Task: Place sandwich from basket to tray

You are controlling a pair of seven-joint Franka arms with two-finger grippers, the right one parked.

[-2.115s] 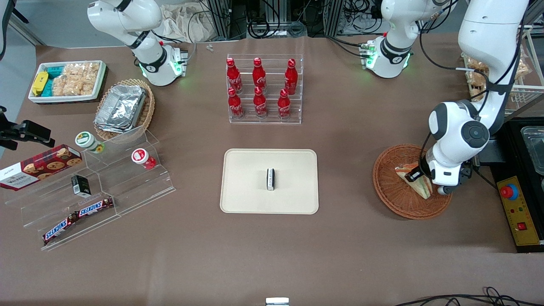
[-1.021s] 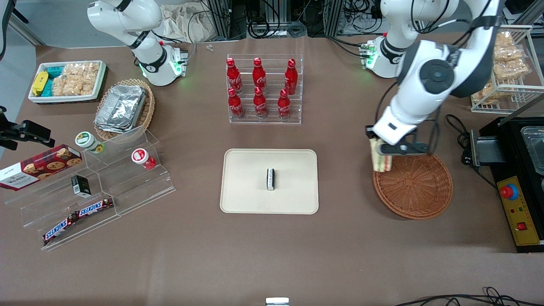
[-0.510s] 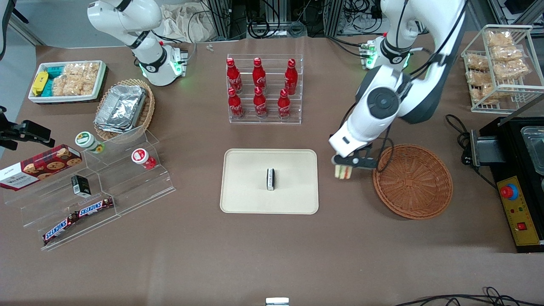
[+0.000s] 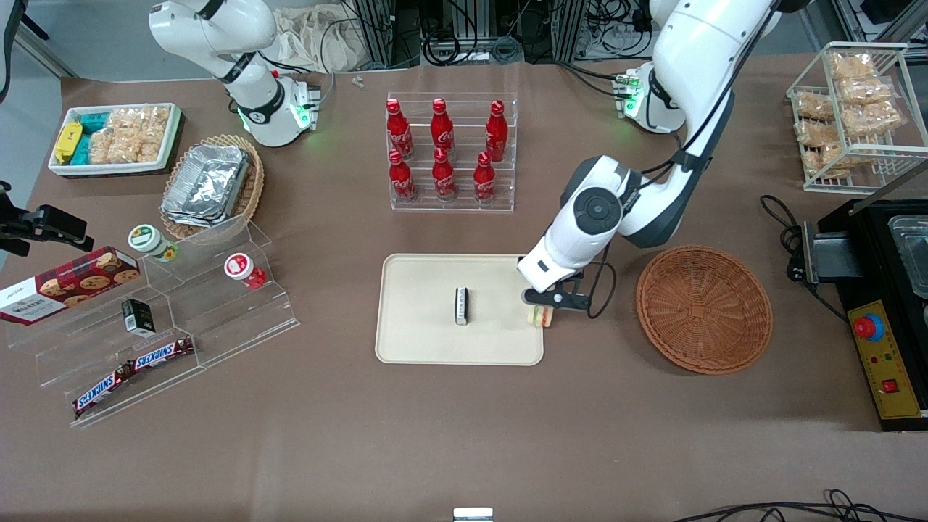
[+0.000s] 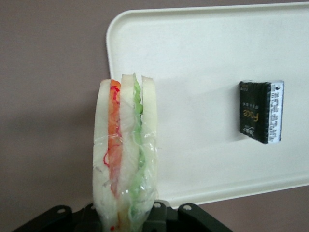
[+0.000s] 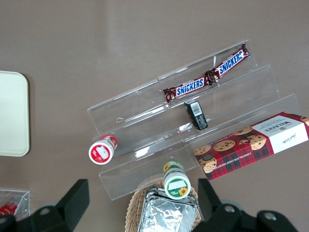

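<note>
Where pincer hides sandwich: layers.

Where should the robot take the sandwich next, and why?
Probably a little farther over the tray, toward the small black-and-white block, then down. The gripper holds the sandwich upright just above the tray's edge nearest the basket, so letting go here could drop it on the rim.

tray cream | basket orange-brown | sandwich white-orange-green
</note>
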